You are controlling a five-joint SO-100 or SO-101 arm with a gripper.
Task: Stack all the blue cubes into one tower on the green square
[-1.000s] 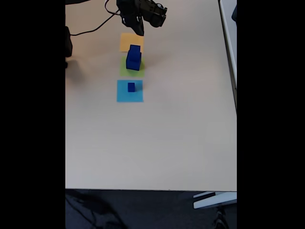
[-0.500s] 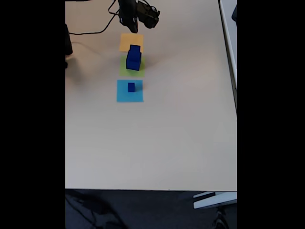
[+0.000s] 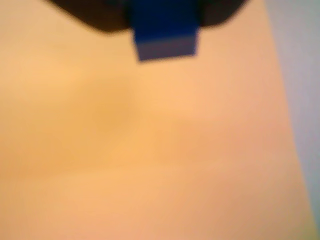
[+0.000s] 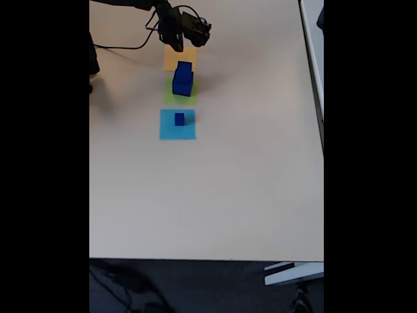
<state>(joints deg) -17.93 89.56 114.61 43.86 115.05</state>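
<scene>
In the fixed view, nearest the camera lies the bare stretch of the pale table [image 4: 208, 195], and beyond it a flat light-blue square [image 4: 177, 124] with the smallest blue cube [image 4: 179, 119] standing on it, a little above its middle. Just past that, with a thin strip of table between, comes the green square [image 4: 171, 96], where the large blue cube [image 4: 182, 85] sits with a medium blue cube [image 4: 184, 68] on top of it — a two-high stack that covers much of the green paper and rises in front of the near edge of the orange-yellow square [image 4: 176, 59] behind. Farthest back, the dark arm reaches in from the upper left, and its gripper [image 4: 176, 44] hangs over the far part of that orange-yellow square; black cables trail across the table behind it. Whether the fingers are apart or together I cannot tell from here, as they merge into one dark shape. The wrist view is heavily blurred: orange-yellow paper [image 3: 150, 150] spreads across it, grey table edges the right side, and at the top a blue block-like shape [image 3: 166, 35] sits between dark patches — too soft to say what it is.
</scene>
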